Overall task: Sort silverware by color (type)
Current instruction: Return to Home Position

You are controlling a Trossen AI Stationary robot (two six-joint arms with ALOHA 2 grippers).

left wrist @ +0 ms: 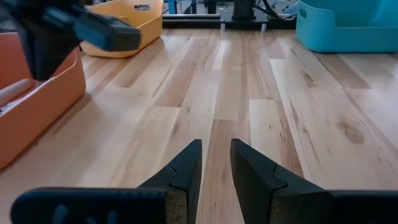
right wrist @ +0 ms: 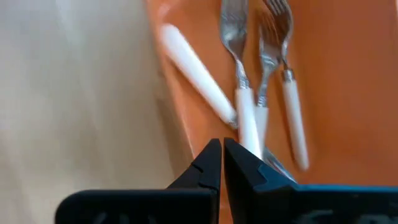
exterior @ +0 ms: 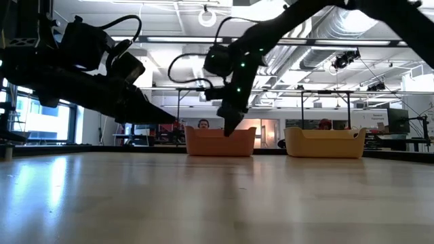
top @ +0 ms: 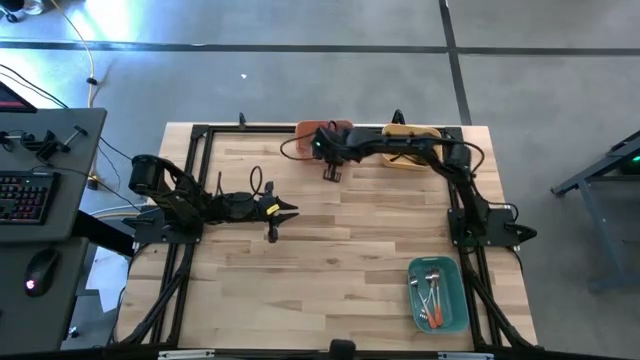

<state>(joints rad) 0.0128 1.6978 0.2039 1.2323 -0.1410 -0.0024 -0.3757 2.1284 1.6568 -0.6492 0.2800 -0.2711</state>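
Right hand point(right wrist: 222, 144) hovering at edge of rectangular orange plastic bin point(right wrist: 348, 74), fingers practically closed, gripping nothing. White-handled metal forks point(right wrist: 249, 112) lying inside that bin. Left hand point(left wrist: 216, 144) well clear of orange bin, low over light wooden desk point(left wrist: 298, 93), fingers slightly apart, empty.

A robotics lab: exposed ceiling ducts point(exterior: 329, 30), concrete floor point(top: 300, 75), a keyboard point(top: 22, 197) beside the wooden worktable point(top: 360, 235).

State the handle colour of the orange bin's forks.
White; the forks show best in right wrist view.
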